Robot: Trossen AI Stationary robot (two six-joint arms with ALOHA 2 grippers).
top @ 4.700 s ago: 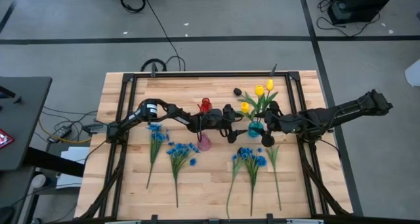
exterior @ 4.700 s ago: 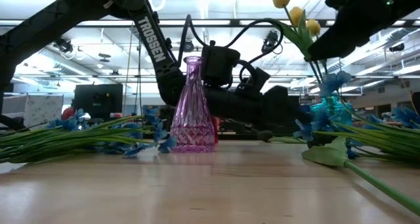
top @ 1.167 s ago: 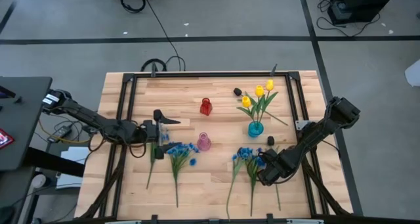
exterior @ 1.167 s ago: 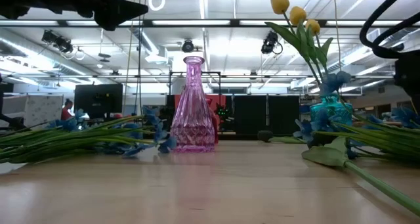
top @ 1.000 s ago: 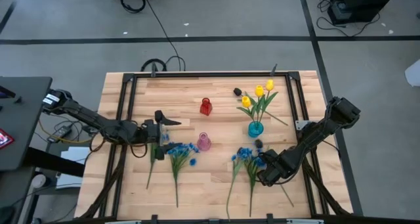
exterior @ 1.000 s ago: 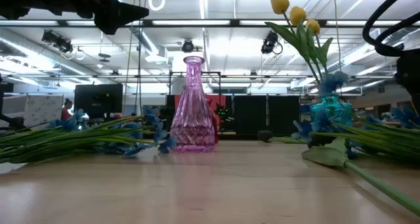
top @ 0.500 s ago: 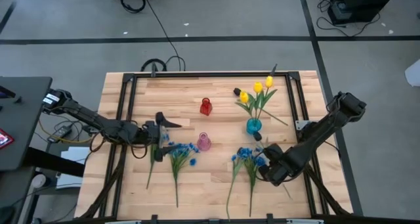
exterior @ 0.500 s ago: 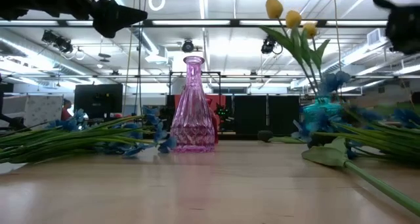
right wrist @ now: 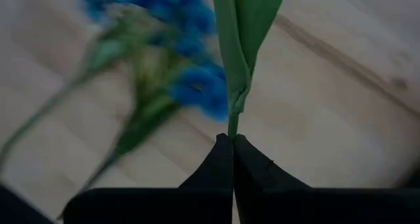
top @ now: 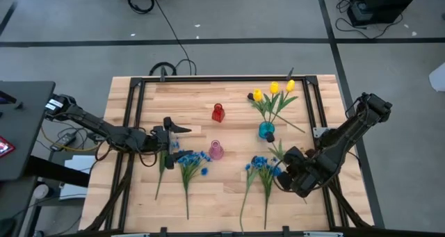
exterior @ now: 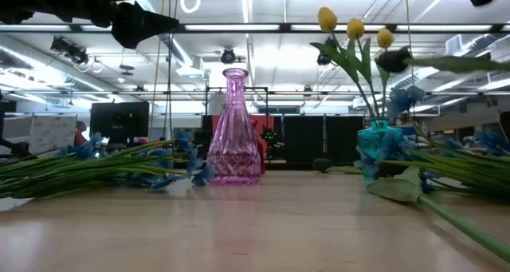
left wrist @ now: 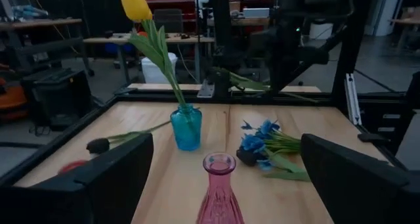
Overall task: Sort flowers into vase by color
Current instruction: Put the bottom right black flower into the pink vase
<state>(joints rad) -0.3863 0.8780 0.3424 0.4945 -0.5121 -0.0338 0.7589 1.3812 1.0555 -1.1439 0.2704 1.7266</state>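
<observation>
My right gripper (top: 286, 156) hovers near the table's right side, shut on a dark tulip (top: 270, 137) whose bud (exterior: 392, 61) floats beside the teal vase (top: 265, 131). That vase stands upright and holds three yellow tulips (top: 273, 90). My left gripper (top: 171, 129) waits open above the left half, facing the pink vase (left wrist: 220, 184). Blue flowers (top: 264, 169) lie flat under my right gripper, and more blue flowers (top: 189, 160) lie under my left one. A second dark tulip (top: 251, 96) lies on the far side. My right gripper pinches the dark tulip's green stem (right wrist: 231, 127) between its two fingertips, just below a leaf (right wrist: 246, 27). The stem runs straight on from the fingertips toward the bud. The tulip is lifted clear of the table and lies about level, bud toward the teal vase.
A red vase (top: 217, 112) stands toward the far middle and the pink vase (top: 216, 150) at the centre. A black frame rail (top: 314, 112) runs around the table. Bare wood lies along the near edge, between the flower stems.
My right gripper has come down a little and gone toward the near right corner, away from the teal vase, and has lifted the dark tulip up off the table. The teal vase has slid a little toward the far left, and its yellow tulips have swung with it.
</observation>
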